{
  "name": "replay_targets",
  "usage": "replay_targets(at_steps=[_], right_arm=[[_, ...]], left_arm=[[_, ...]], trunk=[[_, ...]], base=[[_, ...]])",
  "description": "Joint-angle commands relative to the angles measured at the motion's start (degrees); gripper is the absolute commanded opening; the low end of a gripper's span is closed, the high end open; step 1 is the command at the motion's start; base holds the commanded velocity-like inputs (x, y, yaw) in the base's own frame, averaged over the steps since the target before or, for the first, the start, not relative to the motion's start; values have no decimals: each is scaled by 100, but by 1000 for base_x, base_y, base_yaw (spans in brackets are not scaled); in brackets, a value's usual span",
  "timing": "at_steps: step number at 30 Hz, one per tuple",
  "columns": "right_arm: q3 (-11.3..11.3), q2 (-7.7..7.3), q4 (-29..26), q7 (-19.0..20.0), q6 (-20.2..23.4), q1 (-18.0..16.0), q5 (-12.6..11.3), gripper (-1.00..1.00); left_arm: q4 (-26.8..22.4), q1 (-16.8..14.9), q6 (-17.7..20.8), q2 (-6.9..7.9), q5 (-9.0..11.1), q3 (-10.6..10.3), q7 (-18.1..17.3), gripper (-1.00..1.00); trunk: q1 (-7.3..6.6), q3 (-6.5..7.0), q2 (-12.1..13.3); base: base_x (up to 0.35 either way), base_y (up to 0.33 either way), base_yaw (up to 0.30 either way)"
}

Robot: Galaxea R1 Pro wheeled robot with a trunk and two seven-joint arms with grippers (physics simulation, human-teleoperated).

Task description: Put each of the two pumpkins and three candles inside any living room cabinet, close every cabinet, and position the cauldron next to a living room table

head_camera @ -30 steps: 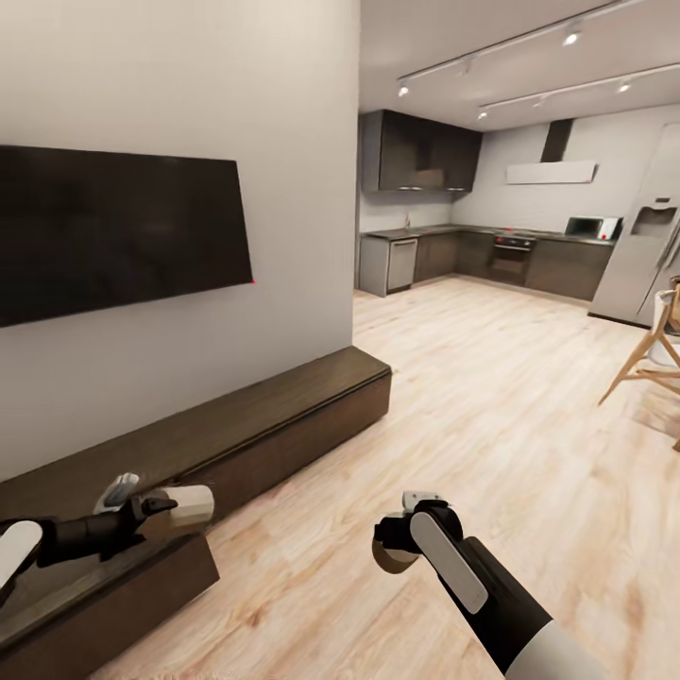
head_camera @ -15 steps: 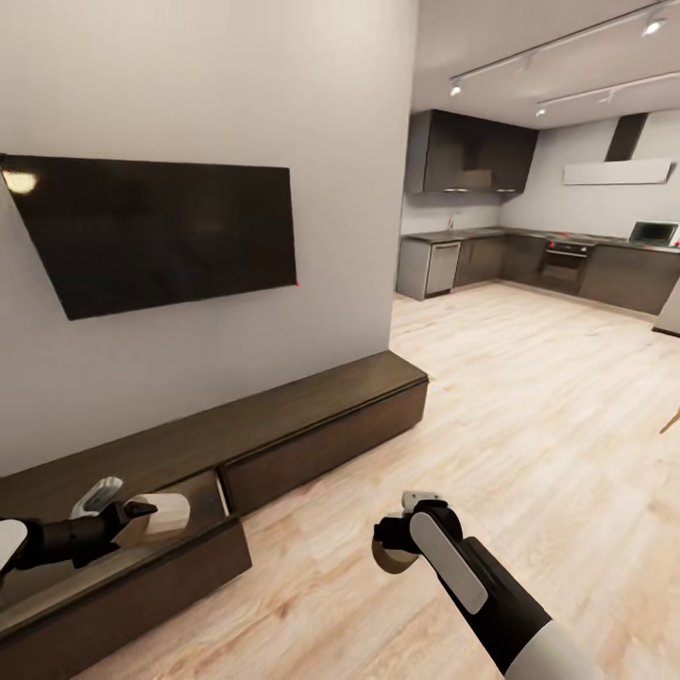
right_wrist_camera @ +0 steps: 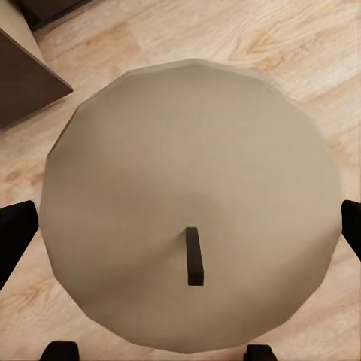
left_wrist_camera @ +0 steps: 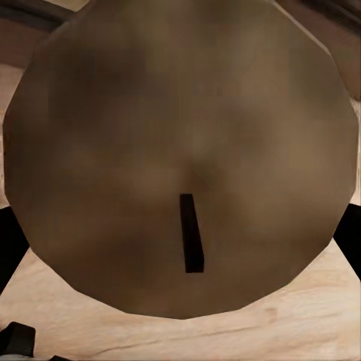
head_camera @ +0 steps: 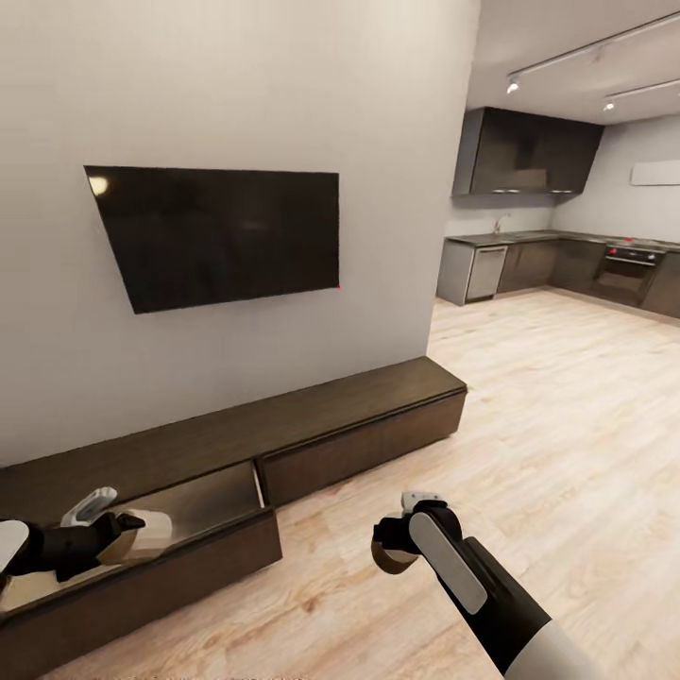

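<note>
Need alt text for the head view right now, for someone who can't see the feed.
The left gripper holds a beige candle over the open drawer of the long dark cabinet under a wall-mounted TV. The right gripper holds a second candle above the wood floor.

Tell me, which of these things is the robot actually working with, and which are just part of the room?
Part of the job:
- candle held in the left gripper, over the open drawer
- candle held in the right gripper
- cabinet, its right-hand drawer shut

Just the room:
- wall television
- kitchen units
- wood floor
</note>
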Motion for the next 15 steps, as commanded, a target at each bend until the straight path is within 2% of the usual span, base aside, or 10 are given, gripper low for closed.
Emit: replay_targets(at_steps=[1,10,15], right_arm=[[15,-7,-10,-70,-18,-6,-77,-100],[16,-7,-10,-70,-18,-6,-77,-100],[18,-7,-10,-70,-18,-6,-77,-100]], left_arm=[[-4,-7,14,-3,88,2,83,-100],[-4,-8,14,-5,91,8,107,-100],[-16,-8,14,-5,109,5,99,-100]], trunk=[[-22,10,37],[-220,153,398],[-220,142,398]], base=[[0,0,275],[0,0,275],[0,0,275]])
